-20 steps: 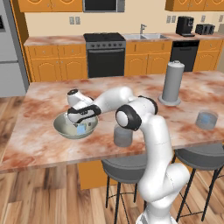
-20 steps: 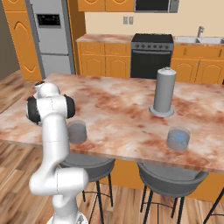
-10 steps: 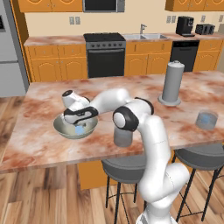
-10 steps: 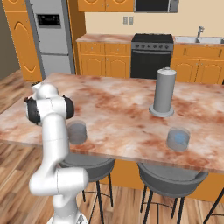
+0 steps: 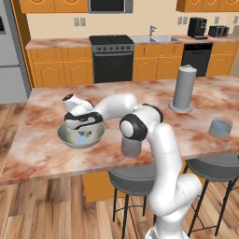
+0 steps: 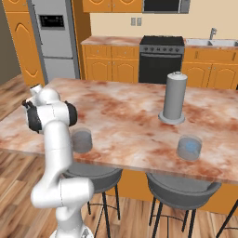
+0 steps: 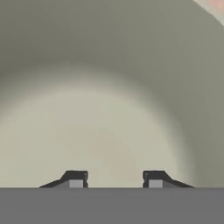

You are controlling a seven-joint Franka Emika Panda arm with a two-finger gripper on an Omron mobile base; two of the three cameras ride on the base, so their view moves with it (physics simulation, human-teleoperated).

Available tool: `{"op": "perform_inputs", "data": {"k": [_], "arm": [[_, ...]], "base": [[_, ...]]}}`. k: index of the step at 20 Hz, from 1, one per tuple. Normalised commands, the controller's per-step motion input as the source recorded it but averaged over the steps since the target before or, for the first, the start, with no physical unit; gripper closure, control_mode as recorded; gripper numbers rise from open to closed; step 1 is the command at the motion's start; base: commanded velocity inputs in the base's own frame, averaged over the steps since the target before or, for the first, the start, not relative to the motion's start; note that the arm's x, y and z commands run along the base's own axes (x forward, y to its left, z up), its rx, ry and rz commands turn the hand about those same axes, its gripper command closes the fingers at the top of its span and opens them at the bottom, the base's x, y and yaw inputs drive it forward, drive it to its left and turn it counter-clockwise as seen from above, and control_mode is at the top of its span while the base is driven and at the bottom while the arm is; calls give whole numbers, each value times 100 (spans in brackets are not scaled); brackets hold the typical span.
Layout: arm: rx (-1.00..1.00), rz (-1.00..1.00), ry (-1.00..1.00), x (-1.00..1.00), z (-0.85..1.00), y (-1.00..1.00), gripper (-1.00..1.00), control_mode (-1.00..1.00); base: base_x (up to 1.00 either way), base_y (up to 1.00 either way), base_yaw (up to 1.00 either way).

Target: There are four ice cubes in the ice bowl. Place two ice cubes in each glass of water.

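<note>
Ice bowl point(image 5: 70, 138), pale grey-green and shallow with a thin rim, sits on the marbled table point(image 5: 42, 154) near its left front part. My end effector point(image 5: 84, 132) reaches down inside it, where light-blue ice cubes point(image 5: 83, 138) show. Up close its smooth inner wall curves around my fingertips point(image 7: 75, 179), partly closed; I cannot tell whether they grip anything. One glass of water point(image 6: 82, 140) stands beside my arm, another point(image 5: 220, 128) far right.

Glossy white arm point(image 5: 161, 154) (rounded links) with dark joints.
</note>
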Motion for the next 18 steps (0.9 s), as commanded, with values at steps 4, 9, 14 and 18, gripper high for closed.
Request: {"op": "perform_inputs", "data": {"k": [4,9,14,18], "arm": [[18,-5,-18,-57,29,-71,100,-100],[26,-5,-34,-76,25,-99,100,-100],[25,-3,-38,-72,79,-71,100,-100],[16,0,-22,-61,100,-65,100,-100]], "base": [[0,0,0],[0,0,0],[0,0,0],[0,0,0]]}}
